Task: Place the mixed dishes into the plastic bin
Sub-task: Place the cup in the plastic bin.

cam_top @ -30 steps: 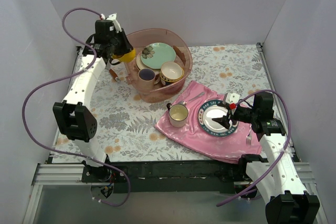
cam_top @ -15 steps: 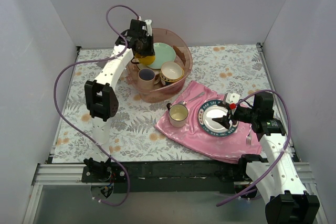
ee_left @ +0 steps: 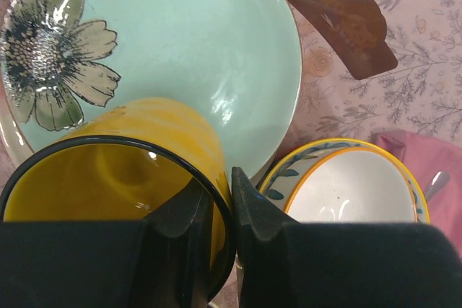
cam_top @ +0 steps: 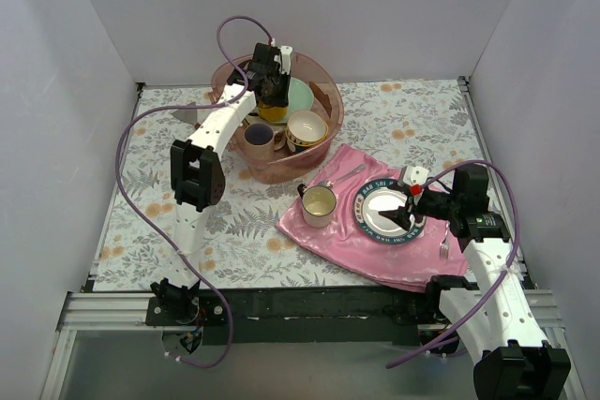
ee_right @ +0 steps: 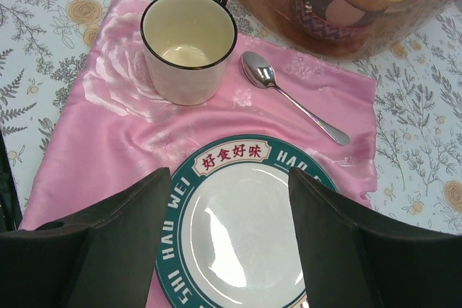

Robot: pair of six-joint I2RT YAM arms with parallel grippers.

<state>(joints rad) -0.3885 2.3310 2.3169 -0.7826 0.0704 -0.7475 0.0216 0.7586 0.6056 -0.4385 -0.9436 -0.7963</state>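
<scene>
Three mugs (ee_left: 144, 142) (cam_top: 260, 133) (cam_top: 319, 203), three plates (cam_top: 302, 93) (cam_top: 380, 211) (ee_left: 9, 138), two bowls (cam_top: 307, 126) (ee_right: 321, 23); one bin (cam_top: 323, 72), spoon (ee_right: 289, 99), fork (cam_top: 443, 248), cloth (cam_top: 328, 236)

Left arm (cam_top: 200, 161): was extended far forward from its base, with the wrist bent downward at the far end.
Left gripper (ee_left: 220, 187): was pointed down. The jaws were drawn nearly together, and the rim of the yellow mug (ee_left: 162, 131) was pinched between the fingers (ee_left: 253, 214), one inside the wall and one outside.
Right arm (cam_top: 497, 283): was folded near its base, with the forearm angled inward.
Right gripper (ee_right: 227, 182): was held low and tilted downward. Its fingers were spread wide, and nothing was gripped.
</scene>
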